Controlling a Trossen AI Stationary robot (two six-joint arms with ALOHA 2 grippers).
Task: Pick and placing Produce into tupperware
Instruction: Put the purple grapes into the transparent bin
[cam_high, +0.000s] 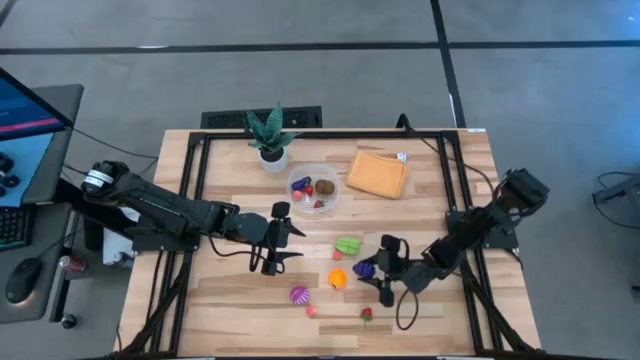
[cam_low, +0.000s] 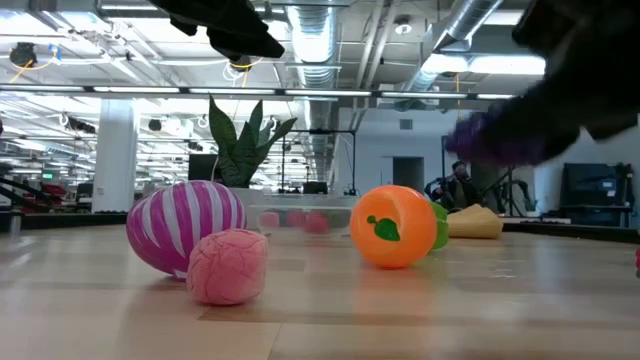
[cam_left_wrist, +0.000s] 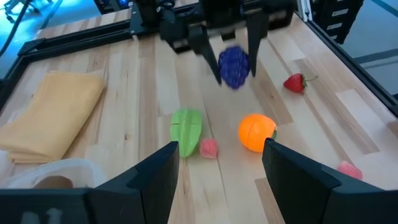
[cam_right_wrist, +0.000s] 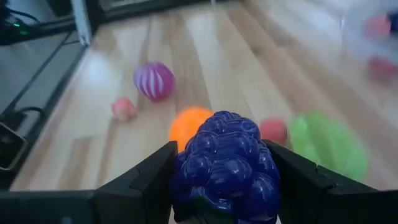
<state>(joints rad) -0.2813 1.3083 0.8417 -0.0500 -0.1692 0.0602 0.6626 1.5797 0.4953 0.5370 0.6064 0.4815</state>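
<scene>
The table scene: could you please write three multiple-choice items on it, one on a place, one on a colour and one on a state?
1. Where is the orange cloth?
A. Beside the tub, on the side away from the plant
B. Inside the tub
C. Under the left arm

2. What colour is the fruit in the right gripper?
A. Red
B. Purple
C. Green

3. How is the left gripper?
A. Shut on the orange
B. Shut on the cloth
C. Open and empty

Answers: 1 A, the cloth lies flat next to the tub, opposite the plant. 2 B, purple grapes sit between its fingers. 3 C, its fingers stand apart with nothing between.
</scene>
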